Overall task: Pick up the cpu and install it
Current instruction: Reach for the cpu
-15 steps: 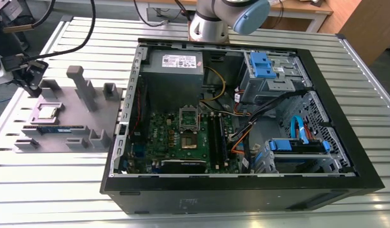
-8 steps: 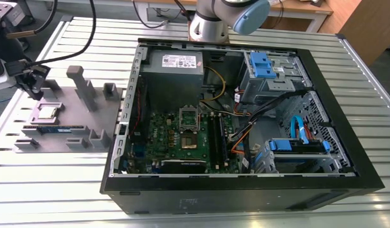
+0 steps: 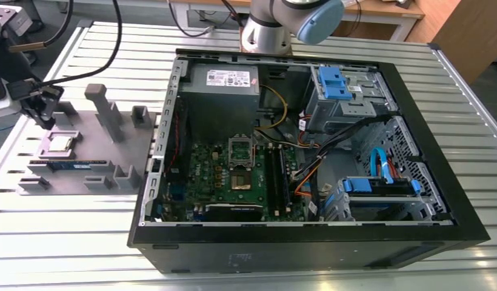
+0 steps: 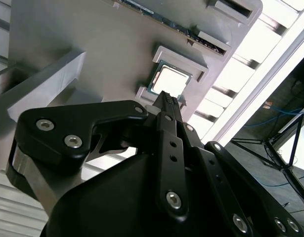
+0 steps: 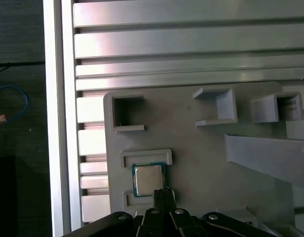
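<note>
Barely begun — the small silvery square cpu (image 5: 148, 178) lies in its grey plastic tray (image 5: 201, 163); the black gripper (image 5: 162, 191) hovers close above — fingers together, empty.

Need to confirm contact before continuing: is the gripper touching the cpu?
Apart. In the exterior view, the gripper hangs above the cpu, with a strip of the grey holder visible between them.

I found no writing I could read. A white label (image 3: 230, 77) sat on the power supply (image 3: 202, 91) inside the computer case (image 3: 313, 233), its print too fine for me to make out.
</note>
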Controlling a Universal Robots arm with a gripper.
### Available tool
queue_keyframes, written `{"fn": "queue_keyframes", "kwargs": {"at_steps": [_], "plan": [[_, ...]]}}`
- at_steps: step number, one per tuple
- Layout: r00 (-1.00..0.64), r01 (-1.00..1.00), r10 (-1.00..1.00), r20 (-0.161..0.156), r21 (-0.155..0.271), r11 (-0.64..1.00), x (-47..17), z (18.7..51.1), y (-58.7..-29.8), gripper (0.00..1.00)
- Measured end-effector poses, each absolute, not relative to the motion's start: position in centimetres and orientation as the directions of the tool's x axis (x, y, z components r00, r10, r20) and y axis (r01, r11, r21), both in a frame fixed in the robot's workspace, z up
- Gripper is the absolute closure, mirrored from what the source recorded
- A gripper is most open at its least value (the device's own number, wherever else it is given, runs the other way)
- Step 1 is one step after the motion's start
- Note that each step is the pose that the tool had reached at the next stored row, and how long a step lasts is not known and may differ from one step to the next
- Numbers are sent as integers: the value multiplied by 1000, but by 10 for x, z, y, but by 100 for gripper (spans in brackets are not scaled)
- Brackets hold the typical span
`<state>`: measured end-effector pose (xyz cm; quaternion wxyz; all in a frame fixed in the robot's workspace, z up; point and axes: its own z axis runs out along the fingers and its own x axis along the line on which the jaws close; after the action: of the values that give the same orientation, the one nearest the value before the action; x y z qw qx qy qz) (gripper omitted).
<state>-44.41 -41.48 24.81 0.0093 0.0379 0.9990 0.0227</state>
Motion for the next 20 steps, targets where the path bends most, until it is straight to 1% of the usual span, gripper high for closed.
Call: {"fn": "queue_keyframes", "kwargs": {"at_steps": [20], "plan": [[-997, 75, 76, -16, 46, 996, -445, 236, -415, 89]]}}
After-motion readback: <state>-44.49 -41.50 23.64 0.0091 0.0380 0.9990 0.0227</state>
